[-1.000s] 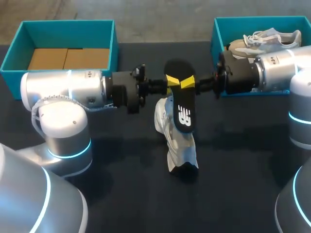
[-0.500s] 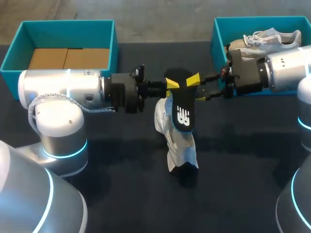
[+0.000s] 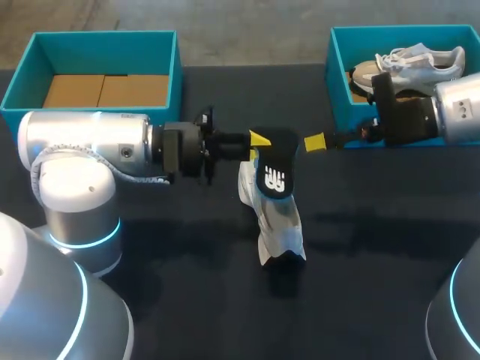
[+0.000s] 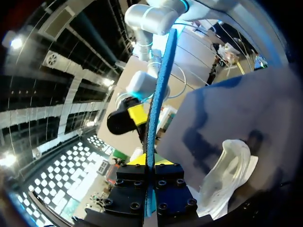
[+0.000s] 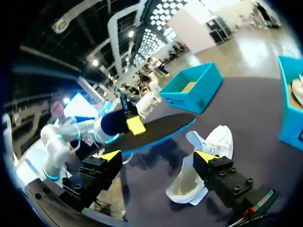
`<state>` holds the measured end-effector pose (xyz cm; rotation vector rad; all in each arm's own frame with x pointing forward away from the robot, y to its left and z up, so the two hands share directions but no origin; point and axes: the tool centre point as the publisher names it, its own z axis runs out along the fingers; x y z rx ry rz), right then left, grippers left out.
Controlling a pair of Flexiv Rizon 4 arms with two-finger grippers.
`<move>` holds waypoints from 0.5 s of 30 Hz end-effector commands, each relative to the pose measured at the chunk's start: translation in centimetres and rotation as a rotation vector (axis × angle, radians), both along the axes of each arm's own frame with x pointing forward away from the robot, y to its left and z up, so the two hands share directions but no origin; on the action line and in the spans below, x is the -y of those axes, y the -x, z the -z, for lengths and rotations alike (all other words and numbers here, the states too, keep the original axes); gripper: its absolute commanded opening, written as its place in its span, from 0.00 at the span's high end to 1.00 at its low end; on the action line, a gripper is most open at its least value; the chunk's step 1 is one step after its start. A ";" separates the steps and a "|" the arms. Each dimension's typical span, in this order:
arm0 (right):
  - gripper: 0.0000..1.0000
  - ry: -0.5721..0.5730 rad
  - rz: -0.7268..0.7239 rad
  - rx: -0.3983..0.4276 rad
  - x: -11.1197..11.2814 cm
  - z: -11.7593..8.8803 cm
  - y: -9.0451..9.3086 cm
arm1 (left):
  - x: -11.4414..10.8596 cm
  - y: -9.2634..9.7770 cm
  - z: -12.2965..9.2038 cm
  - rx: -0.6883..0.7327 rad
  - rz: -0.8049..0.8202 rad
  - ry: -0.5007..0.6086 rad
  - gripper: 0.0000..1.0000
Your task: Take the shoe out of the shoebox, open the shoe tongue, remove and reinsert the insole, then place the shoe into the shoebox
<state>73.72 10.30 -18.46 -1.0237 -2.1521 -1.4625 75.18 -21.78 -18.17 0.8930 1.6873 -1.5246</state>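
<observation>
Pulling the right gripper [image 3: 315, 142] back, spread and empty, leaving the insole [image 3: 277, 163] clamped in the left gripper [image 3: 257, 139] alone above the shoe [image 3: 279, 225], readying reinsertion

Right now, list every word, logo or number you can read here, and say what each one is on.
White logo print on the black insole: too small and blurred to read as text.
White shoe lying on the table: no print visible.
Nothing else shows any word, number or sign that can be read.
</observation>
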 end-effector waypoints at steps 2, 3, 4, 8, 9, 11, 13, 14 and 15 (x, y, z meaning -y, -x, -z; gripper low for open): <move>0.00 0.094 -0.072 0.074 -0.2 -1.5 0.5 | -0.6 0.6 -0.5 -0.053 -0.017 0.027 1.00; 0.00 0.109 -0.076 0.071 -0.2 -1.6 0.5 | -0.6 0.6 -0.5 -0.061 -0.007 0.028 1.00; 0.00 0.109 -0.076 0.071 -0.2 -1.6 0.5 | -0.6 0.7 -0.6 -0.083 -0.007 0.023 1.00; 0.00 0.109 -0.076 0.071 -0.2 -1.6 0.5 | -0.6 0.7 -0.6 -0.083 -0.007 0.023 1.00; 0.00 0.109 -0.076 0.071 -0.2 -1.6 0.5 | -0.6 0.7 -0.6 -0.083 -0.007 0.023 1.00; 0.00 0.109 -0.076 0.071 -0.2 -1.6 0.5 | -0.6 0.7 -0.6 -0.083 -0.007 0.023 1.00; 0.00 0.109 -0.076 0.071 -0.2 -1.6 0.5 | -0.6 0.7 -0.6 -0.083 -0.007 0.023 1.00; 0.00 0.109 -0.076 0.071 -0.2 -1.6 0.5 | -0.6 0.7 -0.6 -0.083 -0.007 0.023 1.00; 0.00 0.109 -0.076 0.071 -0.2 -1.6 0.5 | -0.6 0.7 -0.6 -0.083 -0.007 0.023 1.00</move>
